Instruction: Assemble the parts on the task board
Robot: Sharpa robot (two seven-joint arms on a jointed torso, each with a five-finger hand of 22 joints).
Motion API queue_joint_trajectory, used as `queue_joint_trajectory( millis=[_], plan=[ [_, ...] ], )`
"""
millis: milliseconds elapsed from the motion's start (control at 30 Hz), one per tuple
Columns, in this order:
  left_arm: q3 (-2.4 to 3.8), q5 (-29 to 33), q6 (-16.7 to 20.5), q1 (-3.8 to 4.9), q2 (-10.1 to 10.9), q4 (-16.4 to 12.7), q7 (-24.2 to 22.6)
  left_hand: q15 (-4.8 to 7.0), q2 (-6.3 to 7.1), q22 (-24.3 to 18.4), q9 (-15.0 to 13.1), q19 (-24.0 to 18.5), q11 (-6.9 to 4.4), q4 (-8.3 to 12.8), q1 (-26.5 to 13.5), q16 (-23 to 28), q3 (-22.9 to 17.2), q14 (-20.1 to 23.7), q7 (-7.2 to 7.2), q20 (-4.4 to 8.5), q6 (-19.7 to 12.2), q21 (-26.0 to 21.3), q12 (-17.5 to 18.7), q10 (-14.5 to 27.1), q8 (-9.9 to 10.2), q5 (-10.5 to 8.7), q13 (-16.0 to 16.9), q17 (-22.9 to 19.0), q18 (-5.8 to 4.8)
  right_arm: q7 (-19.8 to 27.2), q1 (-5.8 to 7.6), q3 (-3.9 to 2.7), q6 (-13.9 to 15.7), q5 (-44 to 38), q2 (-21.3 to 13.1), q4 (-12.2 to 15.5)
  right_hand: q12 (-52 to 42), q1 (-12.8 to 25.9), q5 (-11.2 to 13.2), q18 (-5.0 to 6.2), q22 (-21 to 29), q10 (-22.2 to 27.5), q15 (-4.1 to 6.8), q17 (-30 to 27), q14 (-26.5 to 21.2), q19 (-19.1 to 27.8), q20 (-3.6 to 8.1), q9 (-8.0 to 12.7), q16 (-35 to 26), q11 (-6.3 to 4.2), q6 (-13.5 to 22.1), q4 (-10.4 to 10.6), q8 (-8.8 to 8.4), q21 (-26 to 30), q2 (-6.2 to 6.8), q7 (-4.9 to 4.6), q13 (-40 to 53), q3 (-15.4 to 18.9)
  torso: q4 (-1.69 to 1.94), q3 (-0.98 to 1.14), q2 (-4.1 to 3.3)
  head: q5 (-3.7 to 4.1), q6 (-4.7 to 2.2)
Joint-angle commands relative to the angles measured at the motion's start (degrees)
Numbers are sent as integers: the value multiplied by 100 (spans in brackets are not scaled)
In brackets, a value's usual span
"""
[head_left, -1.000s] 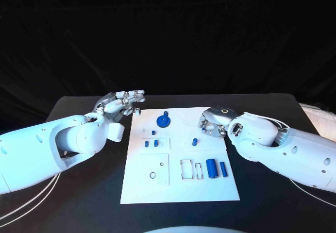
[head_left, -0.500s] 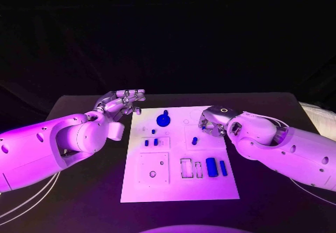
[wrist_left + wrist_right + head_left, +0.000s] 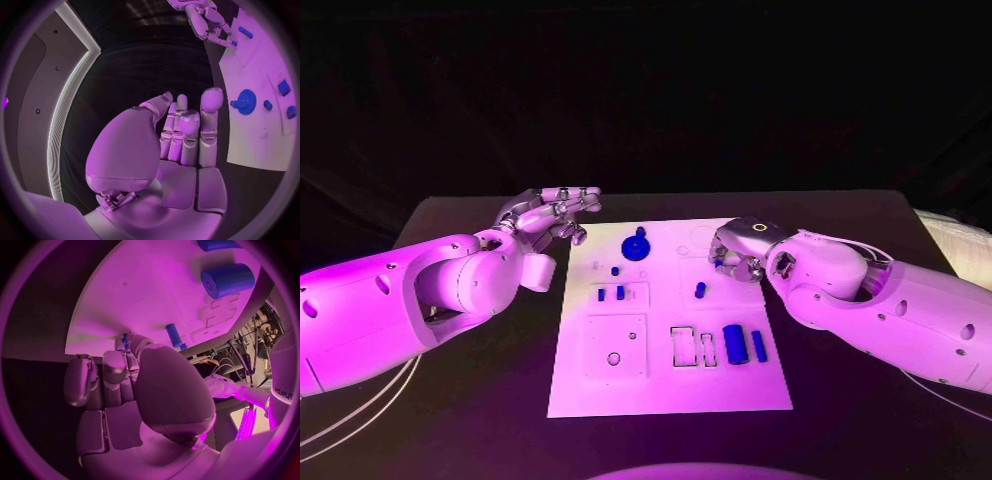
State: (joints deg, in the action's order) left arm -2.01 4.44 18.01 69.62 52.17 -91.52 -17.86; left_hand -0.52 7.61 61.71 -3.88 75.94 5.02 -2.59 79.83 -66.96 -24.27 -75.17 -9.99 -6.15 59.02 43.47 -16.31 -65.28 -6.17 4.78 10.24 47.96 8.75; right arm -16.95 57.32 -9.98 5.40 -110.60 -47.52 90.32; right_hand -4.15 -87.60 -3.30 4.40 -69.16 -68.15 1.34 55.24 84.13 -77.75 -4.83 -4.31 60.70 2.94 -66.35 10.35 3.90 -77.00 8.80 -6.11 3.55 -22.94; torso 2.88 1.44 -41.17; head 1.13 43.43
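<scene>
The flat white task board (image 3: 733, 390) lies mid-table, carrying a blue gear (image 3: 636, 246), a short blue peg (image 3: 700, 291) and a blue cylinder (image 3: 734, 339) beside rectangular recesses. The left hand (image 3: 554, 212) hovers empty, fingers loosely curled. The right hand (image 3: 737, 252) is over the board's far edge; its grip cannot be told.

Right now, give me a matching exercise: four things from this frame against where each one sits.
Things:
1. blue gear
2. large blue cylinder
3. left robot hand
4. right robot hand

Places:
A. over the task board's right edge, far half
B. off the board, beyond its far left corner
C. on the board's far part, left of middle
D. on the board's near right part, beside a slimmer blue piece

Pairs: 1-C, 2-D, 3-B, 4-A
</scene>
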Motion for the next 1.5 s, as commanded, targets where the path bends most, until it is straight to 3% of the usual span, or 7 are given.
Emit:
queue_joint_trajectory(
  millis=[33,300,433,600,667,1100,1500],
  plan=[
    [4,-92,-159,3,-17,3,49,3,-36,-7,-3,-38,12,25,23,36,9,43,13,-1,-41,-23,-38,38,-28,20,9,-14,-24,-112,-43,34,-305,-104,-14,-19,16,36,33,49,10,22,25,-13,55,34,11,6,-32,21,3,4,-24,39,18,-9,4,-34,-4,5,0,3,0],
    [4,-137,-158,2,-32,6,67,3,-38,-8,-3,-43,12,29,28,37,7,47,13,-2,-42,-27,-45,42,-30,21,10,-14,-23,-112,-45,34,-310,-104,-11,3,-10,21,36,45,0,-43,32,-30,51,24,22,-9,-51,3,-62,-78,9,40,-59,1,15,-190,-2,3,-4,14,5],
    [4,-150,-154,2,-39,7,61,3,-42,-23,-4,-56,12,33,35,52,3,60,14,-2,-43,-54,-54,47,-34,22,13,-39,-18,-123,-46,34,-299,-110,-4,18,-49,-81,42,43,-9,-163,29,-25,55,14,26,-27,-48,-7,-138,-251,34,35,-124,-7,25,-356,-2,2,3,18,7],
    [4,-106,-204,2,-45,0,84,-8,-36,-229,-3,-214,23,15,1,249,23,214,2,-11,-65,-414,-95,89,-44,19,23,-342,42,-198,-48,34,-206,-149,0,34,-70,-134,42,30,-64,-263,20,8,64,-22,22,-37,-18,-1,-181,-429,40,-2,-146,-24,30,-511,0,-1,4,22,5],
    [4,-63,-237,2,-47,-13,102,-16,-27,-333,-1,-302,33,-5,-34,358,47,297,-5,-18,-88,-594,-119,121,-47,16,28,-496,70,-273,-48,34,-153,-128,1,36,-71,-98,43,21,-99,-285,14,45,73,-43,15,-39,16,11,-187,-456,38,-25,-131,-40,31,-532,1,-5,5,16,-36],
    [3,-8,-291,1,-62,-15,127,-25,-28,-473,0,-420,44,-14,-45,503,66,399,-14,-30,-121,-834,-166,177,-58,19,37,-697,108,-463,-48,20,307,106,-68,212,-78,102,46,-3,-219,-368,0,181,100,-119,-6,-49,148,39,-233,-487,44,-109,-80,-85,36,-547,-4,0,6,21,-74],
    [3,-52,-314,0,-83,-2,122,-26,-39,-510,-4,-451,43,-11,-34,530,63,418,-12,-33,-116,-897,-186,188,-71,20,42,-733,118,-600,-43,-55,576,174,-219,467,-74,225,46,-11,-264,-399,5,237,113,-150,-5,-57,207,28,-265,-471,51,-142,-61,-73,36,-530,-8,0,6,37,-76]
  ],
)
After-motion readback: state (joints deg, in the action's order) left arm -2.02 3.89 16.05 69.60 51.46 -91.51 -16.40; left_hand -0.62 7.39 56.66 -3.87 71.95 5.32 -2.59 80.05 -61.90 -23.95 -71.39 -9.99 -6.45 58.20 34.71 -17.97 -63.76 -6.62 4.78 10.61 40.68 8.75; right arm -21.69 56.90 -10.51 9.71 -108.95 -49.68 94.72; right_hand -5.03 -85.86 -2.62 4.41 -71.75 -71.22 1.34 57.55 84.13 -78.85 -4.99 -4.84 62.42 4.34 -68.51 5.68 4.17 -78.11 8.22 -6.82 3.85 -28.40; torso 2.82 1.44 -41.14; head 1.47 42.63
